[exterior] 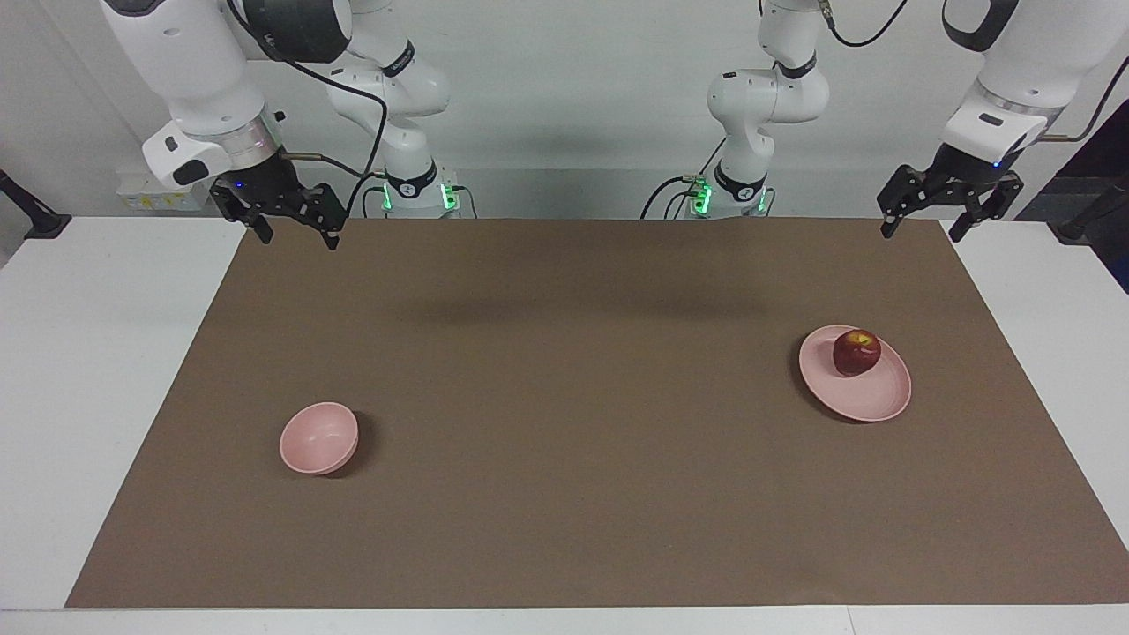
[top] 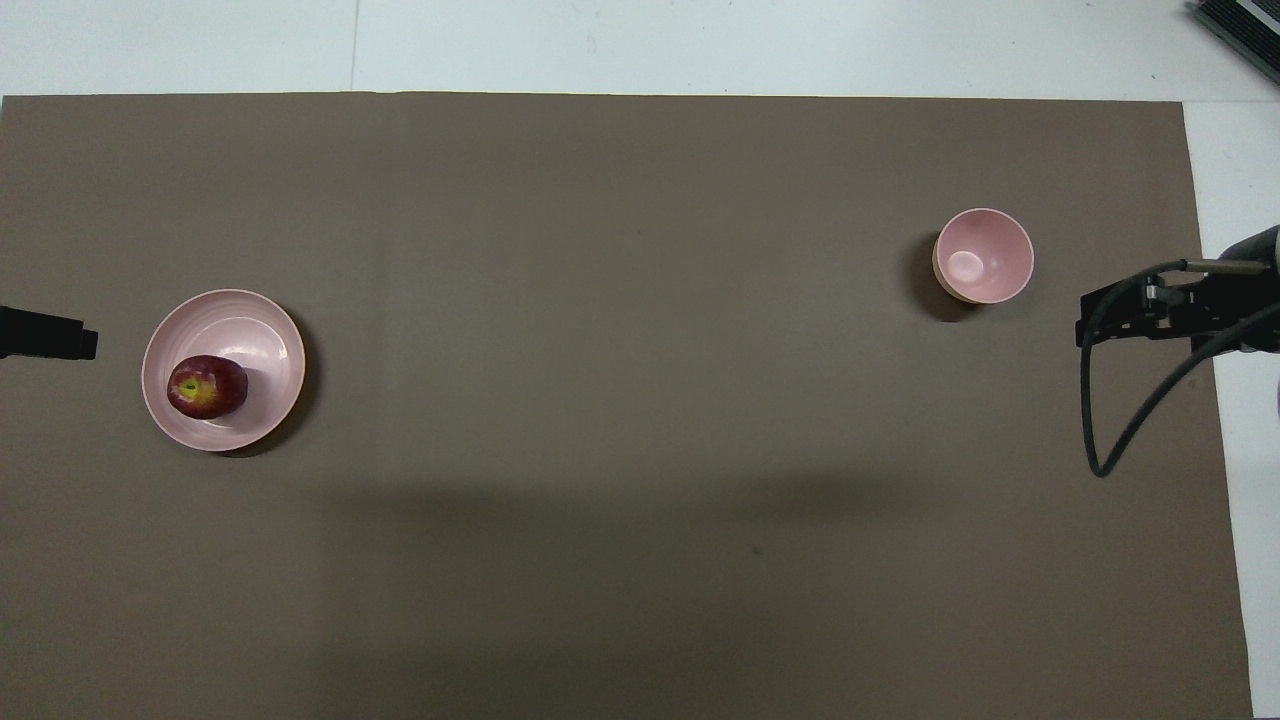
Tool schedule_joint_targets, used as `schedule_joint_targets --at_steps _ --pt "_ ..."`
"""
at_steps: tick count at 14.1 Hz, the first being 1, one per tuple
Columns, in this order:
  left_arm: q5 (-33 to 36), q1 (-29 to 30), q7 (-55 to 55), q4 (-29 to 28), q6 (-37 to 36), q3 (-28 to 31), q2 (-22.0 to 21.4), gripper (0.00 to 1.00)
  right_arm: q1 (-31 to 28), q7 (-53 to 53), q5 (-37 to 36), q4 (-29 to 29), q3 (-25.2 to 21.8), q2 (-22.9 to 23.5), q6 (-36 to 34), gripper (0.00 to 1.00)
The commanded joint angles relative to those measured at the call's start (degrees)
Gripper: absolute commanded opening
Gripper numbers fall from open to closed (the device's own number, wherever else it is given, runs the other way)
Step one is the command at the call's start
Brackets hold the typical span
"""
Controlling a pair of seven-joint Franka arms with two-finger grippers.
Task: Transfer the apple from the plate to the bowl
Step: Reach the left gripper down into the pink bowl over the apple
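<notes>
Brown mat (exterior: 573, 423) covers most of my table, and on the facing view the apple (exterior: 856, 352) sits on the plate (exterior: 869, 397) toward the left arm's end, resting on the part of the plate nearer the robots. My bowl (exterior: 318, 437) stands empty toward the right arm's end, well apart from the plate. My left gripper (exterior: 949, 207) hangs in the air over the mat's end beside the plate, fingers spread and holding nothing. My right gripper (exterior: 280, 216) hovers over the mat's edge at its own end, also spread and empty; that arm waits.

On the overhead view, the apple (top: 206, 387) shows its yellowish patch upward, and it lies off-centre on the plate (top: 262, 330). One tip of the left gripper (top: 48, 334) pokes in at the frame's edge, beside the plate but not over it. Part of the right gripper (top: 1160, 305) shows beside the bowl (top: 983, 255), whose inside is bare.

I judge this to be the very start: the reach for the apple. Next I would bring the left gripper over the apple, lower it with fingers wide, and close around the fruit's middle without nudging the plate.
</notes>
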Motion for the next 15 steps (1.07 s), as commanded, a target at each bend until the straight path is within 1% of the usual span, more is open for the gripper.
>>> schedule_joint_targets --at_steps 1,4,8,10,15 --pt "0.1 0.2 0.1 -8.7 7.5 0.3 -1.9 1.00 -0.6 -1.2 1.5 0.0 0.0 -0.1 0.1 1.00" --pt "0.1 0.7 3.4 -14.5 12.8 1.0 -2.1 1.00 -0.6 -1.2 1.5 0.0 0.0 -0.1 0.1 1.00" --pt "0.1 1.7 3.9 -22.1 21.9 1.2 -1.6 1.00 -0.5 -1.2 1.6 0.0 0.0 -0.1 0.1 1.00" --pt "0.1 2.2 4.0 -24.9 25.8 1.2 -1.0 1.00 -0.5 -1.2 1.5 0.0 0.0 -0.1 0.1 1.00" --pt "0.1 2.4 4.0 -29.0 33.2 1.2 2.9 1.00 -0.5 -1.2 1.5 0.0 0.1 -0.1 0.1 1.00"
